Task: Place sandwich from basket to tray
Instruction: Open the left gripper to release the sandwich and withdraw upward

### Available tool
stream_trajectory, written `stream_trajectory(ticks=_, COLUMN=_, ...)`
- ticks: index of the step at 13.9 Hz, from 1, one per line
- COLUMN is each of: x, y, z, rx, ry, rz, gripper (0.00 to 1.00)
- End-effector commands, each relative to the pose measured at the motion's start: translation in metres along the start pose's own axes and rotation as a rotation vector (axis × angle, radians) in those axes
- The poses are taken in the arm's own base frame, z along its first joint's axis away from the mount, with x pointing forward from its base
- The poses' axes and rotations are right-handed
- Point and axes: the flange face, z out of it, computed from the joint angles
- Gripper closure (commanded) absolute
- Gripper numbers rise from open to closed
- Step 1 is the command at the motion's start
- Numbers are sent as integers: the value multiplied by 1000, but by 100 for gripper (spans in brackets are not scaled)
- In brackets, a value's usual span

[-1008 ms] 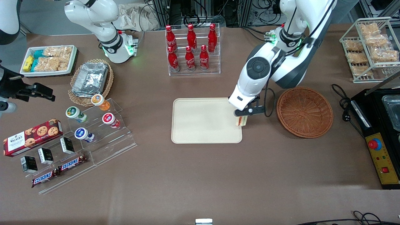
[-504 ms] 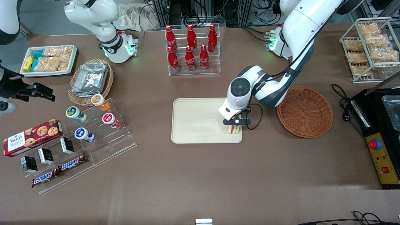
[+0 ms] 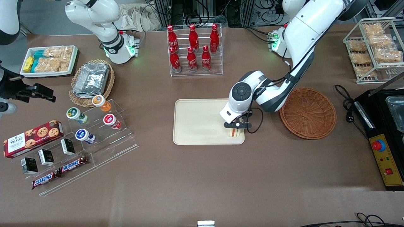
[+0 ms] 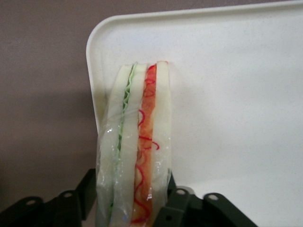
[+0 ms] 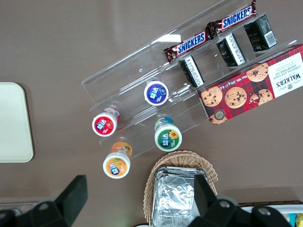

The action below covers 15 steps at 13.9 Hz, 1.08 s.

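The gripper (image 3: 235, 128) is opening to let go of the one sandwich (image 3: 234, 132), which stands upright on the tray's (image 3: 199, 123) corner nearest the basket (image 3: 307, 113). Wrapped in clear glossy film, the sandwich (image 4: 137, 156) shows three pale bread slices edge-on, with green leaf and orange-red filling between. One flat cream tray with rounded corners; one round reddish-brown woven basket.

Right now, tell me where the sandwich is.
The sandwich is between the gripper's opening fingers, standing on edge on the tray's corner nearest the front camera and the empty basket.
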Motion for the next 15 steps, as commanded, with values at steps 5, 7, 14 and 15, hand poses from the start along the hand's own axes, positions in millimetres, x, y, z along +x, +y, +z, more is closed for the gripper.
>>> stream_trajectory(ticks=5, x=66, y=-9, z=-130, rx=-14, ry=115, rz=-255, gripper=0)
stream_trajectory(ticks=7, x=85, y=-20, z=-171, rx=-66, ry=141, rz=-302, gripper=0)
stream_trajectory(ticks=14, x=112, y=-156, z=-287, rx=-125, ry=44, rz=-227, gripper=0)
stream_trajectory(ticks=15, x=106, y=-175, z=-298, rx=-116, ry=34, rz=-234, gripper=0)
